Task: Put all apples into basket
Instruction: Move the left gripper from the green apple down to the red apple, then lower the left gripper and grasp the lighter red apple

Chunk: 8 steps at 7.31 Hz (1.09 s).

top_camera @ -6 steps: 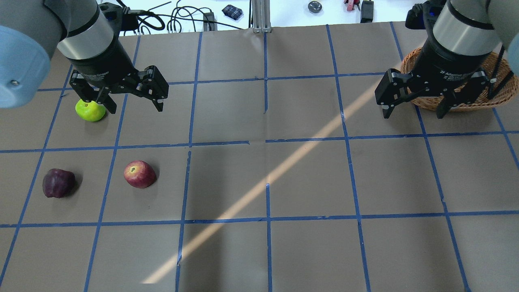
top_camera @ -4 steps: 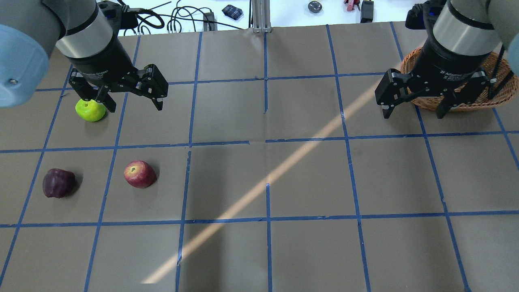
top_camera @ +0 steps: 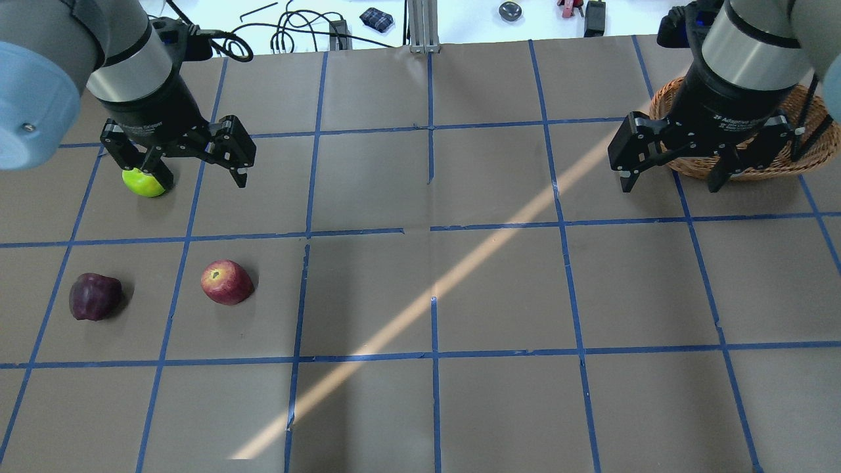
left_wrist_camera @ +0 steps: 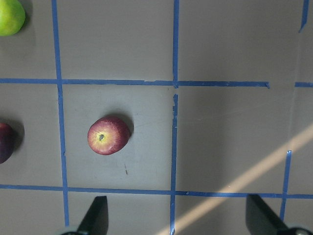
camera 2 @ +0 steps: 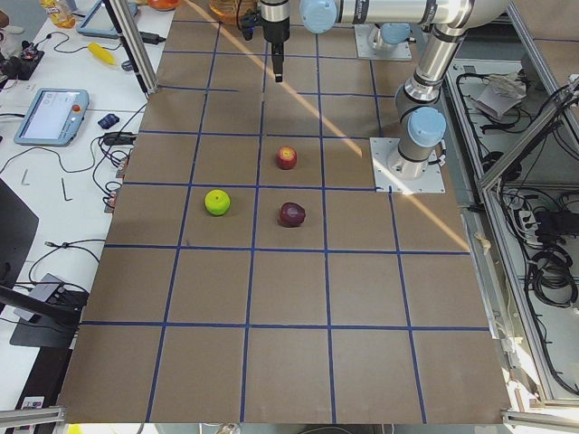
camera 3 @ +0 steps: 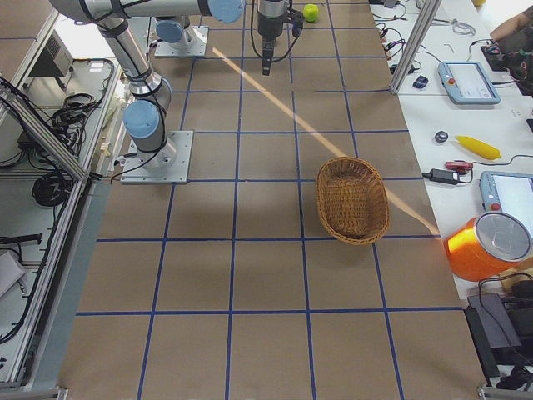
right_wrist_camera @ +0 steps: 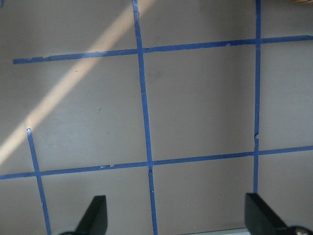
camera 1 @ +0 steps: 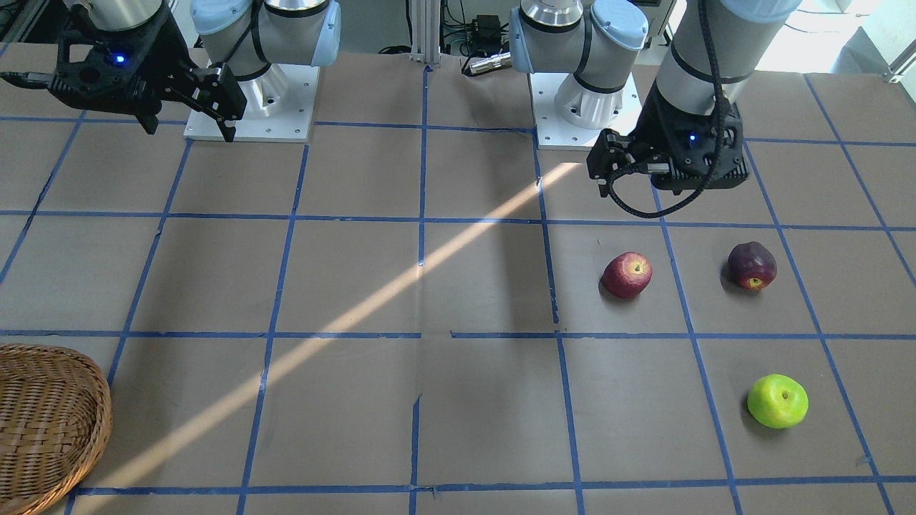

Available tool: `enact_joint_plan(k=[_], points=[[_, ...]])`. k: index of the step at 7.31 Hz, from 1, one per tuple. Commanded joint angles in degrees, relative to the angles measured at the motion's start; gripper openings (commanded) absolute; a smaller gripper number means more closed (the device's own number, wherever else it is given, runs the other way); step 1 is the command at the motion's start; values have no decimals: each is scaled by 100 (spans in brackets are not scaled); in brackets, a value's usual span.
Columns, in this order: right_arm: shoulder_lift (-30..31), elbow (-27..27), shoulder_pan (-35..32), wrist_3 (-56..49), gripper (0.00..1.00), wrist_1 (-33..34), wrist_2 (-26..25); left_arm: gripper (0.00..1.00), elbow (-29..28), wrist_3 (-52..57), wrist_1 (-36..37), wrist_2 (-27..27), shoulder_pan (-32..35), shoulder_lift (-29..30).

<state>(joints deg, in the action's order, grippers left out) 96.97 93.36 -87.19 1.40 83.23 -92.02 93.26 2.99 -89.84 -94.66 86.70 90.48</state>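
Three apples lie on the table's left half. The red apple (top_camera: 227, 282) is also in the left wrist view (left_wrist_camera: 108, 135). The maroon apple (top_camera: 95, 297) lies to its left, and the green apple (top_camera: 146, 185) lies farther back. My left gripper (top_camera: 200, 177) is open and empty, held high above this area; in the overhead view it partly covers the green apple. The wicker basket (top_camera: 811, 148) stands at the far right and is also in the front view (camera 1: 50, 422). My right gripper (top_camera: 669, 184) is open and empty, in front of the basket.
The table is brown paper with a blue tape grid. Cables and small tools (top_camera: 309, 29) lie beyond the far edge. The robot bases (camera 1: 250, 107) stand at the near side. An orange container (camera 3: 483, 246) and teach pendants sit on the side bench.
My left gripper has shifted a little to the left and now hides more of the green apple. The right arm and the apples have not moved.
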Motion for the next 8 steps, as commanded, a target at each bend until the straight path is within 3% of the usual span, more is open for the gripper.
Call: enact_joint_plan(k=[1, 3, 8], points=[[7, -2, 0, 0, 100, -9, 0, 100, 995, 892, 1268, -114, -686, 259], [-2, -2, 0, 0, 100, -9, 0, 100, 2174, 1552, 2710, -88, -1127, 426], [-11, -2, 0, 9, 100, -70, -9, 100, 2451, 1582, 3454, -62, -1164, 1462]])
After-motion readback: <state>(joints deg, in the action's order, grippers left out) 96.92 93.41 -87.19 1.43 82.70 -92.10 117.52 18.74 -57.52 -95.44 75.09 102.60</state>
